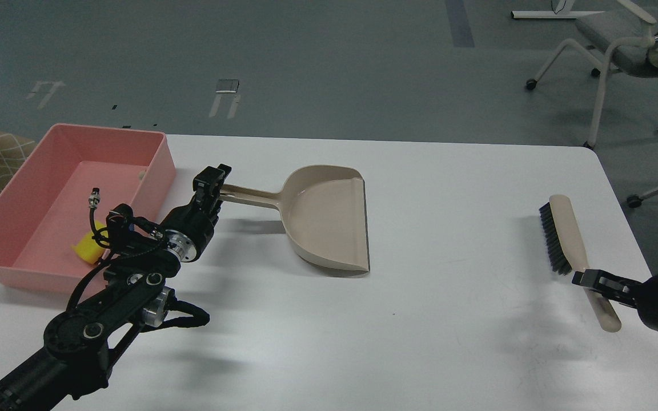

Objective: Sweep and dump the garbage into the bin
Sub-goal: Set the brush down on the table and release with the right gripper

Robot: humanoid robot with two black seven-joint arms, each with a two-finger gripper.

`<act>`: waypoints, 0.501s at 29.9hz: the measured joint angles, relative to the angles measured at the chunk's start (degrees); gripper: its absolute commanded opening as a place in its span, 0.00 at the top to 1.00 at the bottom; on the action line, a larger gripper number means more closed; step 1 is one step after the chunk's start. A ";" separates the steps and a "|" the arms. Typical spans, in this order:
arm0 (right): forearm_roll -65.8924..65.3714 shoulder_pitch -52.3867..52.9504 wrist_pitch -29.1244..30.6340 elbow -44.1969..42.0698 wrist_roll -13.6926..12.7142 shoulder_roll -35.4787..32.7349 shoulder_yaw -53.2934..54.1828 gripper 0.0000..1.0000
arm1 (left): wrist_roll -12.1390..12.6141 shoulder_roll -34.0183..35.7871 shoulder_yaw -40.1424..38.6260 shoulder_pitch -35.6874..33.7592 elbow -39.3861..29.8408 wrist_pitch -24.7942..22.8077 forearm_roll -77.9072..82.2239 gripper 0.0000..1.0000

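Bin: the large salmon-pink rectangular plastic tub is sitting on the white table, just left of the left gripper's fingers.
Garbage: a bright yellow sponge-like chunk is lying inside the pink tub near its front wall, left of and nearer the camera than the left fingers, partly hidden by the arm's cables. The white bread slice is not showing clearly anywhere.
Left gripper: the black two-finger left gripper is clamping the end of the dustpan's long handle, fingers closed on it.
Dustpan: the beige long-handled plastic dustpan is stretching rightward from the left fingers, its scoop lying on the table with the open lip facing right.
Brush: the beige-handled hand brush with black bristles is lying well right of the dustpan, bristles facing left.
Right gripper: the black right gripper is gripping the brush's handle below the bristles, fingers closed around it.
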 measured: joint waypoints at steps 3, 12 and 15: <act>0.00 0.01 0.00 -0.10 0.00 0.38 0.00 0.83 | 0.00 0.52 0.00 0.03 -0.64 0.00 -0.85 0.08; 0.00 0.09 0.00 -0.41 0.00 0.94 0.02 0.65 | 0.07 4.05 -0.16 0.02 -1.63 0.12 -7.87 0.02; 0.00 0.10 0.00 -0.45 0.00 1.01 0.10 0.58 | 0.11 5.25 -0.18 -0.04 -2.68 0.05 -9.68 0.02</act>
